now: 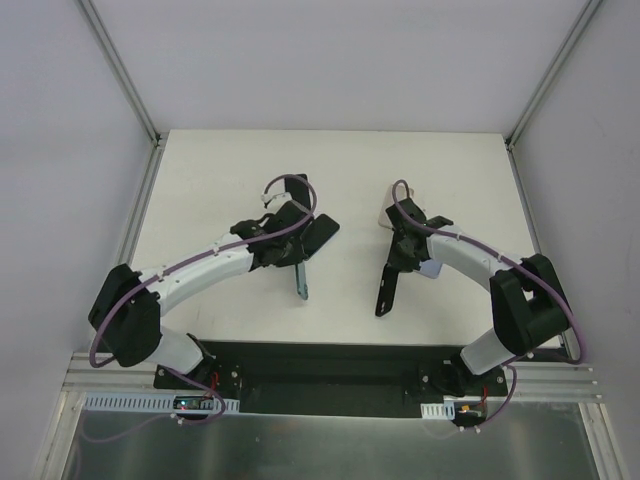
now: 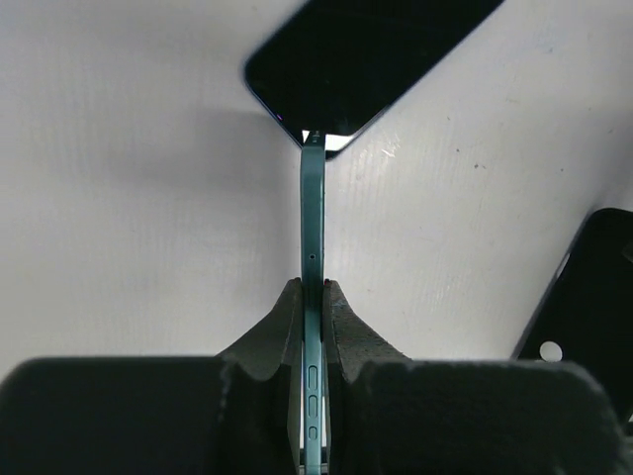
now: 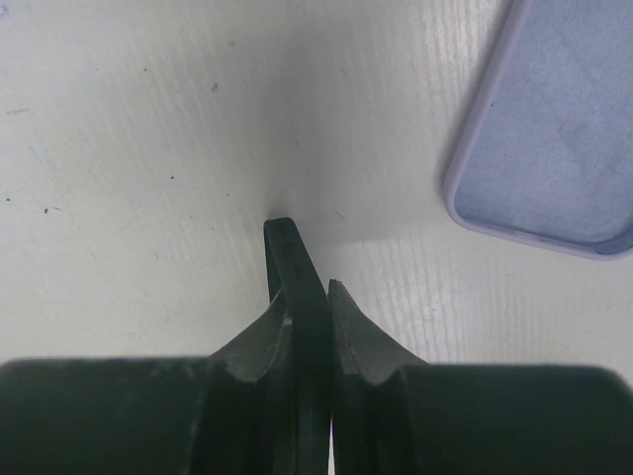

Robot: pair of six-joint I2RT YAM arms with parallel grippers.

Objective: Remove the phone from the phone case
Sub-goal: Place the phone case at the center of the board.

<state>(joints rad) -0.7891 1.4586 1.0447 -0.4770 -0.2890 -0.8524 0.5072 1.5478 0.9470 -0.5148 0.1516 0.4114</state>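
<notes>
Dark fingers of the left gripper [image 2: 313, 297] are filling the bottom of the left wrist view, pinching tight on the teal-edged phone [image 2: 313, 218], which is standing on edge and running straight up the centre of the frame with its side buttons showing between the pads. Its far tip is meeting the corner of a dark glossy slab [image 2: 366, 59] lying at the top of the frame on the white table [image 2: 119, 198]; whether the two are touching cannot be told. At the bottom centre of the right wrist view, the right gripper [image 3: 307, 297] is clamping a thin black case [image 3: 287, 247] edge-on, while a lavender case [image 3: 554, 119] is lying open side up in the upper right corner. From overhead, phone and black case are sitting side by side at mid-frame, clearly apart, the phone on the left.
</notes>
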